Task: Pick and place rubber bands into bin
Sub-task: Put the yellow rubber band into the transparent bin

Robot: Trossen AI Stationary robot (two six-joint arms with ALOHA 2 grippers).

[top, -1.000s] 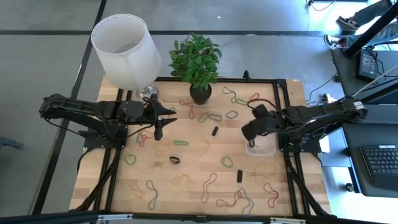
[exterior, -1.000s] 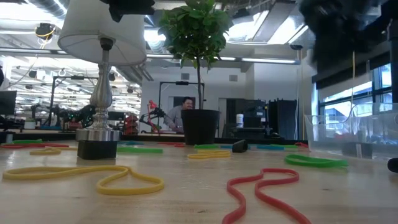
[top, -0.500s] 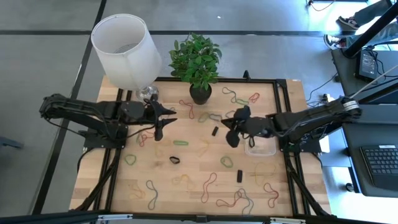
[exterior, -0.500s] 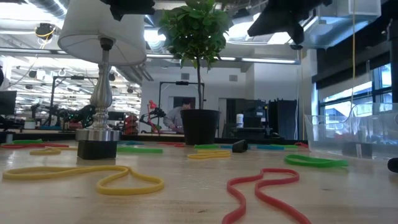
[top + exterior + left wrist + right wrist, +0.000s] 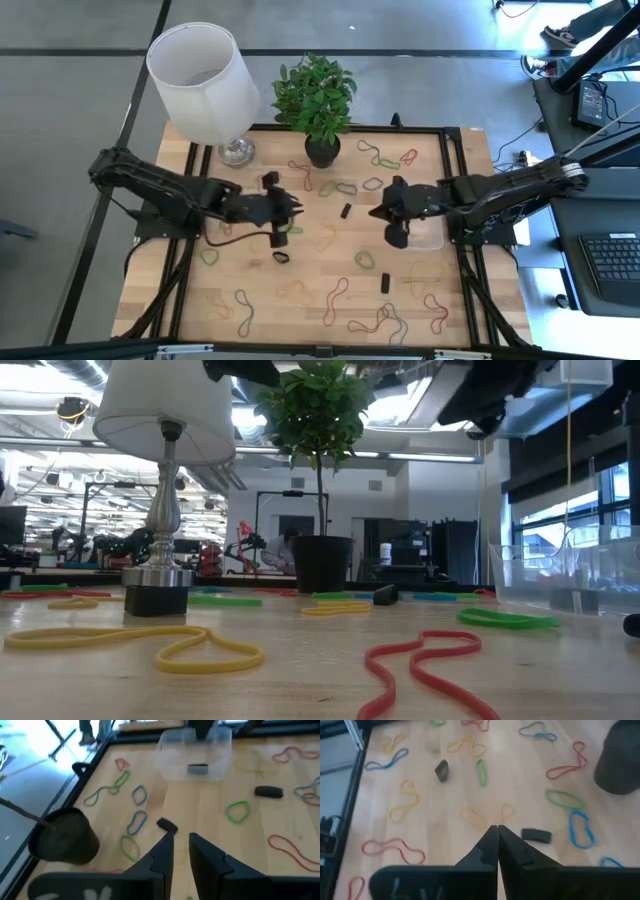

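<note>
Many thin floppy rubber bands (image 5: 335,300) in red, green, yellow and blue are seen scattered as limp loops over the pale wooden table (image 5: 310,275), with small solid black blocks (image 5: 385,283) among them. The small clear plastic bin with rounded corners (image 5: 428,238) is set at the table's right side, just beside the right gripper (image 5: 395,232), whose dark fingers (image 5: 492,845) are pressed together with nothing between them. The left gripper (image 5: 285,222) is held near the table's middle, jaws parted narrowly and empty, over a green band (image 5: 291,230).
</note>
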